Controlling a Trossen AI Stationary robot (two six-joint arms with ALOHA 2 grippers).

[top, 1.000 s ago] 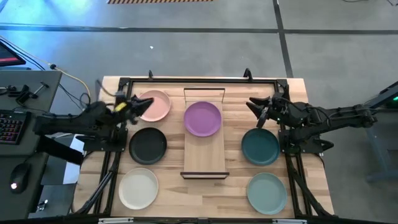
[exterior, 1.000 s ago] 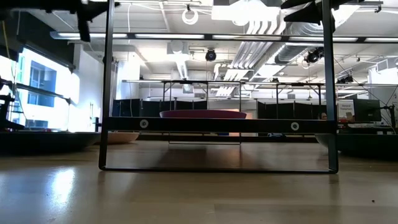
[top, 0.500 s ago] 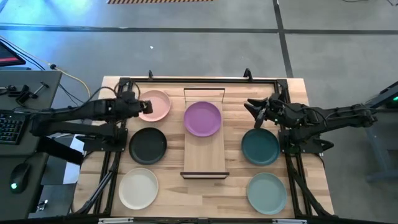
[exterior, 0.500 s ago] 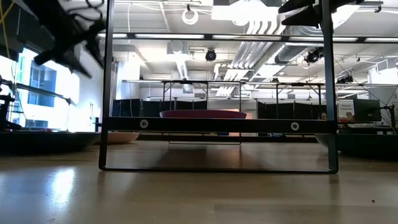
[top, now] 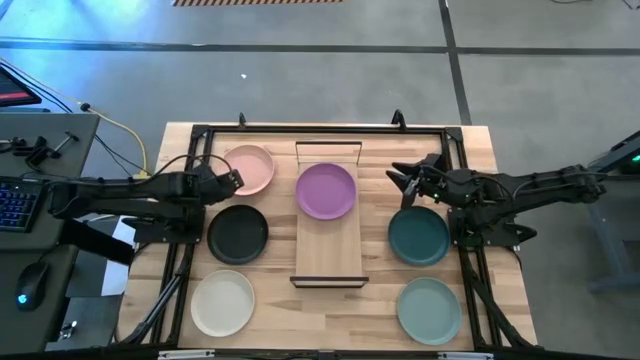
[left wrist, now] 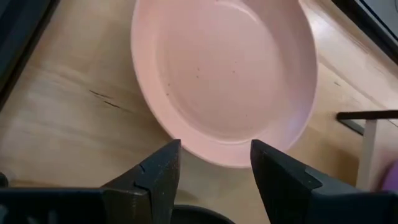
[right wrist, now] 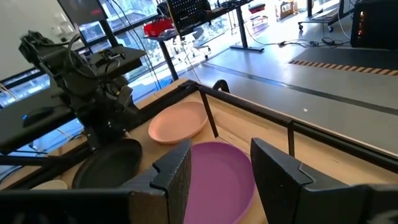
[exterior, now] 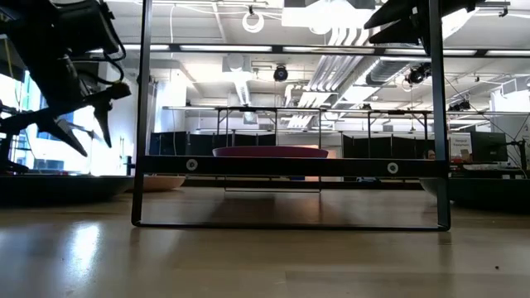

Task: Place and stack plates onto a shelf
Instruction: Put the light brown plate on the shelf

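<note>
Six plates: all matte, round and raised-rimmed; one on the shelf, five on the tabletop.
Shelf: narrow light-wood board in a thin black wire frame [top: 327, 250], lying mid-table between the two arms.
Purple plate [top: 326, 190]: on the far half of the shelf board; the near half is bare.
Pink plate [top: 250, 169]: on the table left of the shelf, at the far end.
Black plate [top: 238, 233]: just nearer than the pink one, same side.
Cream-white plate [top: 223, 302]: near left corner area.
Dark teal plate [top: 418, 236]: right of the shelf, mid-depth.
Pale green plate [top: 429, 309]: right side, nearest the front edge.
Left gripper [left wrist: 214, 162]: at the pink plate's near-left rim, fingers spread apart with the rim lying between them; it seems to hang just above the plate, though contact is hard to judge.
Right gripper [right wrist: 221, 165]: raised above the far edge of the dark teal plate, fingers apart, holding nothing, pointed toward the purple plate.
Tabletop [top: 480, 140]: pale wood, black frame rails along its edges.
</note>
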